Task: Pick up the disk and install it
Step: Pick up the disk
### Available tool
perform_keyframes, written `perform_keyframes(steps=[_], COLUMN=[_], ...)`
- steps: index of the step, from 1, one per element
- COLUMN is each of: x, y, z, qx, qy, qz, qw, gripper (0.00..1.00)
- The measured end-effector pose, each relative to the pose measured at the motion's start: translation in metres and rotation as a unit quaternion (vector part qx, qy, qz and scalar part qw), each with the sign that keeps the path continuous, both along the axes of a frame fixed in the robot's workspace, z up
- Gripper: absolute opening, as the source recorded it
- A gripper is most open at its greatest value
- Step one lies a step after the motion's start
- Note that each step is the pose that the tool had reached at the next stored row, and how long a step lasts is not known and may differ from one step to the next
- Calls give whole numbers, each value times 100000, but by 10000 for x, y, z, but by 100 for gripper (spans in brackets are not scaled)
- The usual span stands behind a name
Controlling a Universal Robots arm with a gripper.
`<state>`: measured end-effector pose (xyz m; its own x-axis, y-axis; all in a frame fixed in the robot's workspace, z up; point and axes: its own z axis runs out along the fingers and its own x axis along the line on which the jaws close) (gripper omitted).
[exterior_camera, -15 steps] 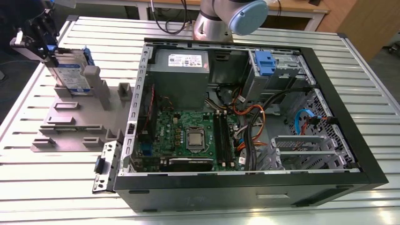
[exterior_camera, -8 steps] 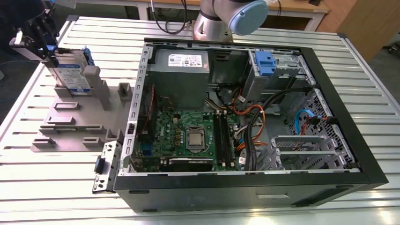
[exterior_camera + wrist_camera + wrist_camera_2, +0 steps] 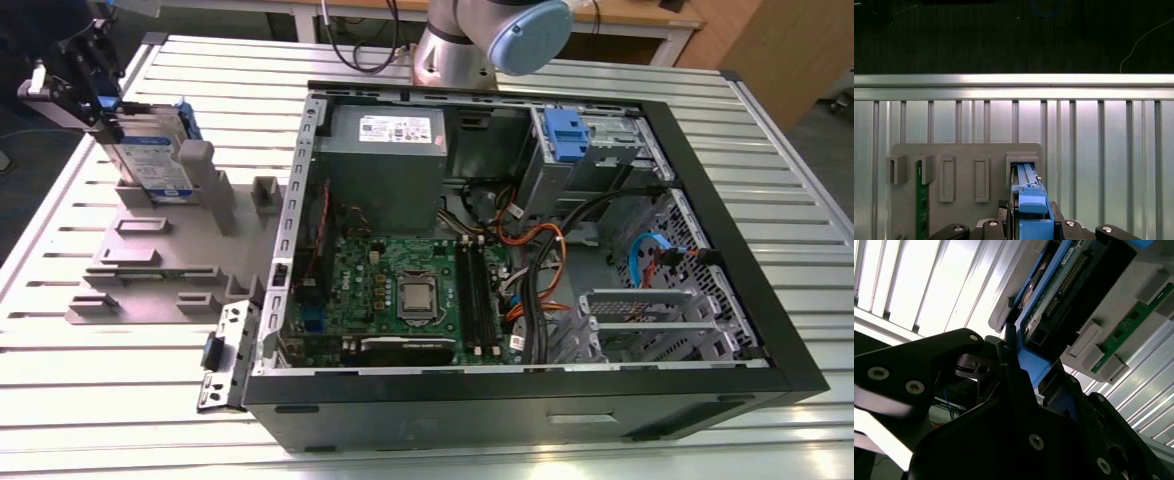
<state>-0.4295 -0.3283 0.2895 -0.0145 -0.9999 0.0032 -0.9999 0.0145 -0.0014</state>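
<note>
At the grey fixture (image 3: 147, 265), the tool (image 3: 96, 92) straddles the disk (image 3: 150, 160) (upright).

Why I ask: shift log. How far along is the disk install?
Nothing installed: the disk stands upright in the grey fixture beside the open computer case. In hand: the gripper is at its upper end. Left: lifting it and fitting it into the case.

An open computer case (image 3: 534, 410) lies on the slatted aluminium bench (image 3: 80, 420), motherboard (image 3: 400, 290) and grey power supply (image 3: 387, 150) exposed. Beside it, a grey slotted fixture plate (image 3: 200, 240) holds a green memory module (image 3: 919, 200).
</note>
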Motion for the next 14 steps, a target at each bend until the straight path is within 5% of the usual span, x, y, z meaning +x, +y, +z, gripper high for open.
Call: perform_keyframes(steps=[14], x=[0], y=[0], z=[3], qx=[-2], qy=[1], qz=[0], qw=[100000], gripper=[36])
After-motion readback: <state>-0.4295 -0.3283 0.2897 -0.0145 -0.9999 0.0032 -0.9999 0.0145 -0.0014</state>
